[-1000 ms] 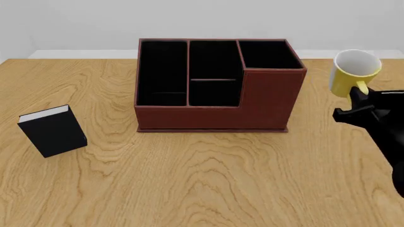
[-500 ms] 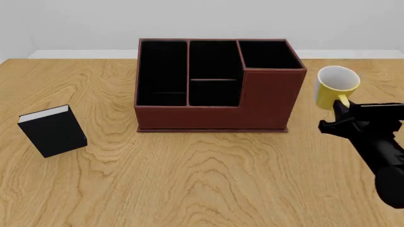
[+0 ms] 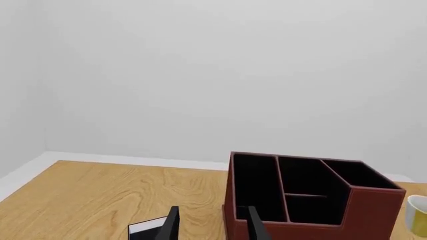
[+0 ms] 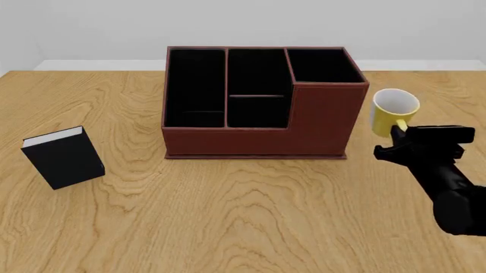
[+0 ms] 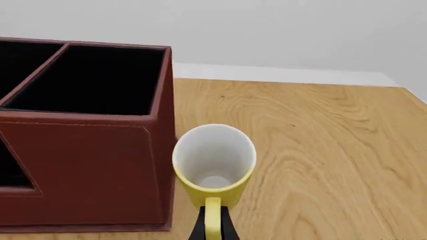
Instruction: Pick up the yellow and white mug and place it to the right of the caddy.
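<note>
Mug, yellow and white [image 4: 394, 114], sits directly ahead of the right tool [image 4: 396, 135], upright, mouth open upward, white inside showing. Its yellow loop handle [image 5: 212, 220] points back toward the tool and is pinched between the two dark fingertips [image 5: 196, 230], which are pressed close on either side of it. Whether the mug's base touches the surface [image 4: 251, 210] or hangs just above it cannot be told from the front view.

To the tool's left, just beside the mug, stands the caddy [image 4: 262, 102]: reddish-brown, black-lined compartments, the taller corner section being the one nearest the mug. From the right wrist view a narrow gap seems to separate the mug from the caddy's side wall [image 5: 93, 170], though contact cannot be ruled out. Open wood-grain surface lies ahead of and to the right of the tool.

Right arm comes in low from the tool's rear, black, angled across the near right corner of the surface.

Black book [image 4: 64, 156] with white page edges stands well off to the left, past the caddy, far from the right tool.

Left tool [image 3: 210, 227] shows only in its own wrist view: two dark fingers with a clear gap between them, spread, nothing held. Ahead of it are the caddy and a corner of the book [image 3: 147, 229]; a sliver of the mug [image 3: 418, 214] shows at the frame's edge.
</note>
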Controlling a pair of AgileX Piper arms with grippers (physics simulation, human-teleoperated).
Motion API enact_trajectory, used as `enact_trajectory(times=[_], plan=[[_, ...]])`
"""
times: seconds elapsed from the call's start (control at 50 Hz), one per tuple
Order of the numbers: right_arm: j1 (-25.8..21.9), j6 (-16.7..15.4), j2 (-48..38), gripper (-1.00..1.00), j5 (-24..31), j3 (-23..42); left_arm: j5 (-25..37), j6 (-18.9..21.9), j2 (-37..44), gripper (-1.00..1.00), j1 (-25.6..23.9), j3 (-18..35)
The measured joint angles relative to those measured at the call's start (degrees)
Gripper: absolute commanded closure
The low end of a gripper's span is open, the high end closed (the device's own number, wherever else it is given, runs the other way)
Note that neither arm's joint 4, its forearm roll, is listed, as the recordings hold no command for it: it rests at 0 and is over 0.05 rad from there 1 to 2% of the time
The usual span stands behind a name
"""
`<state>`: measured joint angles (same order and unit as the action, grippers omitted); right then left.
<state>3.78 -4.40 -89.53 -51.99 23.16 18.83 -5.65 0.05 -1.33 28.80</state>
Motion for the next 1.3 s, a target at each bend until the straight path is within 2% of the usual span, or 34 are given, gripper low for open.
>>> enact_trajectory(times=[0.84, 1.3], plan=[[1.6, -0.7, -14.8, 1.00, -1.9, 8.3, -1.0, 0.8, 0.0, -1.00, -0.3, -1.8], [2.3, -1.3, -21.1, 1.00, -3.7, 10.0, -1.0, 1.0, 0.0, -1.00, -0.6, -1.8]])
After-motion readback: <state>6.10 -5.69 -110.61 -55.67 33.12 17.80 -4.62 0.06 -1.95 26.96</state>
